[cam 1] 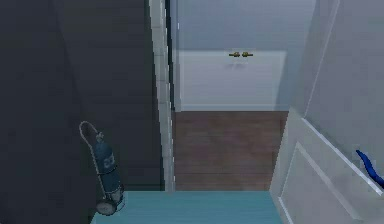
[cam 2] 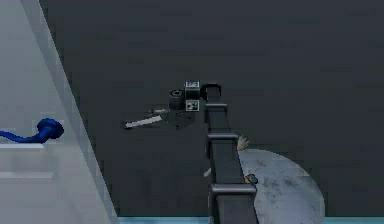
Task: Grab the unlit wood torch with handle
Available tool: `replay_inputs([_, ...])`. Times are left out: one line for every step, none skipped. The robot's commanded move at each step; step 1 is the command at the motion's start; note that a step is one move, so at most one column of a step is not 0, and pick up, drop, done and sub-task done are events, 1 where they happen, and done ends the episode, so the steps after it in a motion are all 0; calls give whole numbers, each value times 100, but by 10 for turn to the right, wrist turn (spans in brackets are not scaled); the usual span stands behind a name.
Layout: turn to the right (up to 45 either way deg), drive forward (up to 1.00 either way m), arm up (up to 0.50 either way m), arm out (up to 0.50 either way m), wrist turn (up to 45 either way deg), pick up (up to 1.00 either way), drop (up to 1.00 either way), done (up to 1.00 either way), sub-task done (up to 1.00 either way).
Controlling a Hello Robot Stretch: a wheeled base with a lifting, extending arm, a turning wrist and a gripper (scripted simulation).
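Forward view: a slim blue-grey object (cam 1: 104,172) is at lower left. It has a narrow body with a thin wire-like loop handle on top and leans slightly. Its base is at the left end of a pale blue surface (cam 1: 200,210), against a dark wall (cam 1: 90,70). It is a gas cylinder on a wheeled cart, not the torch. The colour reads blue-grey, not wood, and I see no flame. Past the white door frame (cam 1: 160,90), a brown wood floor (cam 1: 228,150) runs to a far white door (cam 1: 230,80) with a brass handle (cam 1: 240,55). Near right is a white panelled door (cam 1: 320,170) with a blue lever (cam 1: 370,168) at the edge.

Arm side view: my arm (cam 2: 226,165) rises from the bottom edge, with two white marker squares (cam 2: 195,92) at its end. My claw (cam 2: 138,121) sticks out left of them with only dark wall (cam 2: 250,40) behind it, so it holds nothing. I can't tell whether the fingers are apart or together. A grey mottled rounded shape (cam 2: 280,185) sits just right of the arm, low down. The white door (cam 2: 40,180) is at left with its blue lever (cam 2: 40,130). A thin strip of the pale blue surface (cam 2: 150,220) runs along the bottom.
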Motion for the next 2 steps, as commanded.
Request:
replay_inputs([0,0,0,0,450,0,0,0,0])
replay_inputs([0,0,0,0,300,0,0,0,0])
